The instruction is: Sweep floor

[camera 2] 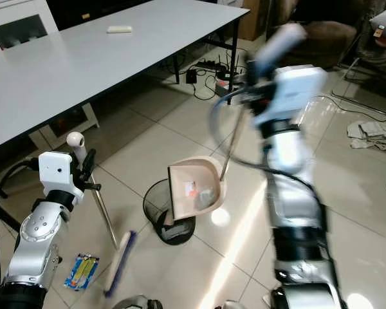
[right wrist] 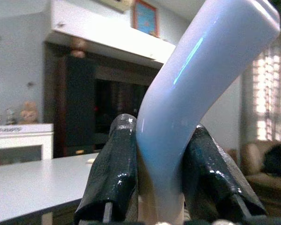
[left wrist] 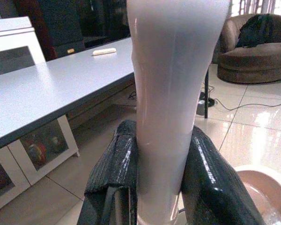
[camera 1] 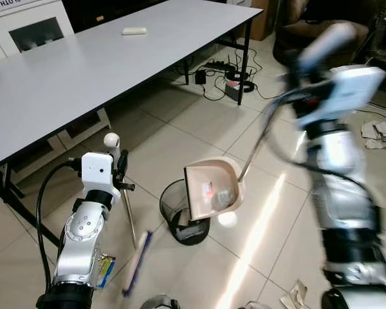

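My left gripper [camera 1: 120,168] is shut on the broom's pale handle [left wrist: 171,93], just under its rounded white top [camera 1: 111,140]. The thin shaft runs down to the broom head [camera 1: 136,262], which rests on the tiled floor with its dark blue bristles. My right gripper [right wrist: 161,136], raised high and blurred, is shut on the curved white grip of the dustpan's long handle [camera 1: 254,148]. The beige dustpan [camera 1: 213,187] hangs tilted over a black wire bin [camera 1: 179,215], with small scraps of litter lying inside it.
A long grey table [camera 1: 103,58] stands to the left, with cables and a power strip [camera 1: 228,74] under its far end. A brown sofa [left wrist: 253,51] is behind. Papers [camera 1: 381,134] lie at the right, a blue-yellow packet [camera 2: 82,270] near my left arm, and crumpled paper [camera 1: 296,297] in front.
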### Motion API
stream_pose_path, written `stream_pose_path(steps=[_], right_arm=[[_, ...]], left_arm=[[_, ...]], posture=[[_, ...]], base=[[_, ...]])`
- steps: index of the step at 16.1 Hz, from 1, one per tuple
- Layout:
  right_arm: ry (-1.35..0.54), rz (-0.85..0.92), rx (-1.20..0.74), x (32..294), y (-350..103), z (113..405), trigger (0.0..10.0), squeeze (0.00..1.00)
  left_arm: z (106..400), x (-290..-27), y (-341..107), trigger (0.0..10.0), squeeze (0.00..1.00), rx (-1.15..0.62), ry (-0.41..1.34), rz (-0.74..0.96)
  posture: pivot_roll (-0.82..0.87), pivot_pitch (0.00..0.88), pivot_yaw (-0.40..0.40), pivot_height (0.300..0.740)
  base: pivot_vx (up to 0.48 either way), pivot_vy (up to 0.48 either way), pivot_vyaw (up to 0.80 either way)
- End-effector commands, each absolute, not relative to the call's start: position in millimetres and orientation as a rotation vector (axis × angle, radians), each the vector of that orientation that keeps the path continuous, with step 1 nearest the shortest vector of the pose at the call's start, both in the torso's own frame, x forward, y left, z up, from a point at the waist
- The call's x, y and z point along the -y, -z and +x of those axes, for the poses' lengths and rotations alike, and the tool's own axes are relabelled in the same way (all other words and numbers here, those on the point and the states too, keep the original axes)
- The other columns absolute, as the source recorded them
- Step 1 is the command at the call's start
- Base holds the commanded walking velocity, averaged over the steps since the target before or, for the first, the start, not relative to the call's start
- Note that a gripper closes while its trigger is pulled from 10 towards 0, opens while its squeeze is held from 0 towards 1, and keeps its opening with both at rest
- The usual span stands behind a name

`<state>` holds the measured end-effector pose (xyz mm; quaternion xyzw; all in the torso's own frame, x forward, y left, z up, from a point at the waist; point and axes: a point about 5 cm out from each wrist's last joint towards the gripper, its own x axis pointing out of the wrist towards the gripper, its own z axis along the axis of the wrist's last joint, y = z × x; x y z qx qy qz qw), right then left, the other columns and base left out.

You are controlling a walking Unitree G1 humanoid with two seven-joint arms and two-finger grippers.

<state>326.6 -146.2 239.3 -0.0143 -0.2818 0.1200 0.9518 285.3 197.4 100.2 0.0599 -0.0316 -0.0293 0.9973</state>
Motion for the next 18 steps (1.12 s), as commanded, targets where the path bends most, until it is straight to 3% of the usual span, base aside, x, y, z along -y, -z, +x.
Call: stream_pose_path(steps=[1,6,11,14,18], right_arm=[[-0.29,-0.044,0.693,133,-258,325,10.0,0.0],[-0.444,-0.105,0.743,97,-257,329,10.0,0.0],[-0.642,-0.208,0.8,54,-240,314,10.0,0.0],[-0.693,-0.23,0.823,44,-232,307,10.0,0.0],[-0.799,-0.395,0.821,32,-213,303,10.0,0.0]], left_arm=[[286,-200,-106,10.0,0.0,0.088,0.042,0.132],[284,-204,-107,10.0,0.0,0.09,0.03,0.139],[283,-205,-106,10.0,0.0,0.088,0.026,0.141],[282,-204,-106,10.0,0.0,0.091,0.032,0.139],[284,-204,-107,10.0,0.0,0.097,0.021,0.137]], posture=[[0.0,0.06,0.072,0.74],[0.0,0.069,0.067,0.74],[0.01,0.079,0.056,0.74],[0.01,0.077,0.056,0.74],[0.01,0.08,0.046,0.74]], base=[[0.0,0.0,0.0],[0.0,0.0,0.0],[0.0,0.0,0.0],[0.0,0.0,0.0],[0.0,0.0,0.0]])
